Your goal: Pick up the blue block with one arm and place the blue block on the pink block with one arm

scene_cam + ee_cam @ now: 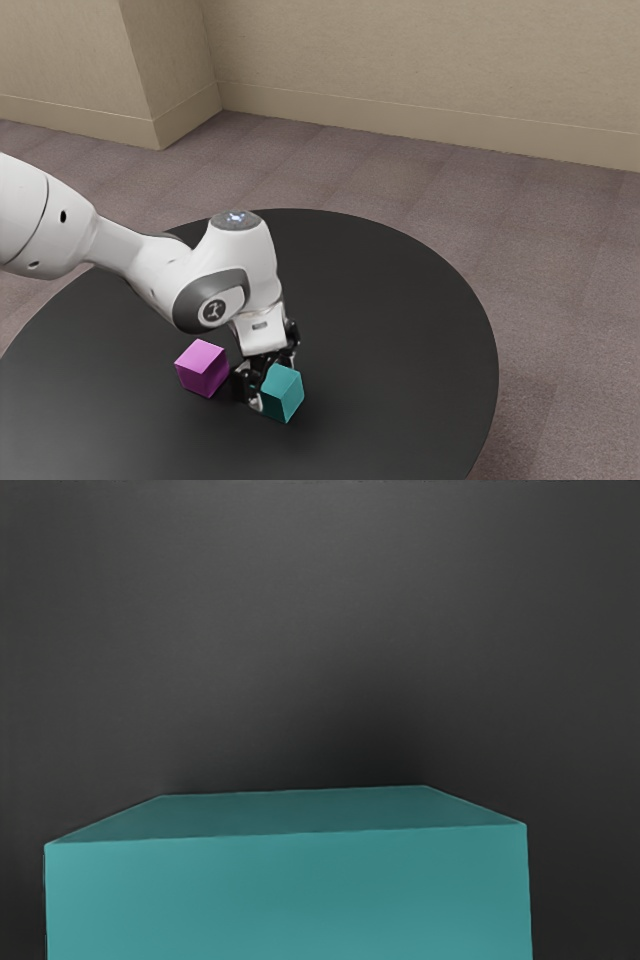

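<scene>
1. Blue block sits on the near part of the round black table, directly at the gripper. The wrist view shows the block close under the hand, with bare table beyond.
2. Gripper state: cannot tell whether it is clamped on the block or apart, nor whether the block is off the table.
3. Pink block stands just beside, to the exterior view's left, with a narrow gap between.
4. Risks: a low sideways carry would likely knock the pink block. An off-centre hold could let the blue block twist or slip, and an off-centre set-down could topple it.
5. Room: open table lies to the exterior view's right and far side, and above is free.
</scene>
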